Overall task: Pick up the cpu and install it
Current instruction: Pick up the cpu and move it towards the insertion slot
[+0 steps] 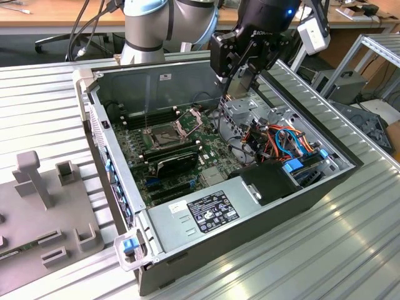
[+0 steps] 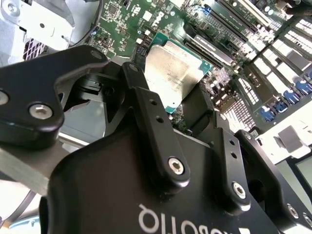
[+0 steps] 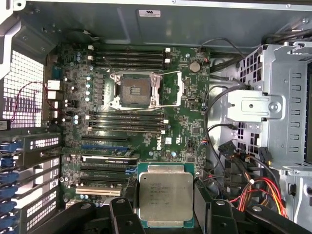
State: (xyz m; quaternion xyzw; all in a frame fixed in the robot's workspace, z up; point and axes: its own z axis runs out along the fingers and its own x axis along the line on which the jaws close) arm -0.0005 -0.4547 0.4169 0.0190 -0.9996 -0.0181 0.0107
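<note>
Cpu (image 3: 165, 197), small silver-topped square chip, held above open case

The black two-fingered gripper (image 1: 240, 80) hangs over the far side of the open dark metal computer case (image 1: 275, 217), toward the exterior view's right. Both wrist views give the hold: black fingers (image 2: 146, 112) clamp the cpu's opposite edges. The first wrist view adds the metal-framed socket (image 3: 134, 91) on the green motherboard (image 3: 187, 127), frame swung open, well apart from the chip.

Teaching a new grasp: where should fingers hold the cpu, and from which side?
Grip the cpu by two opposite edges, from above its metal top, as the gripper does: thin, flat and square, only its edges give parallel faces.
</note>
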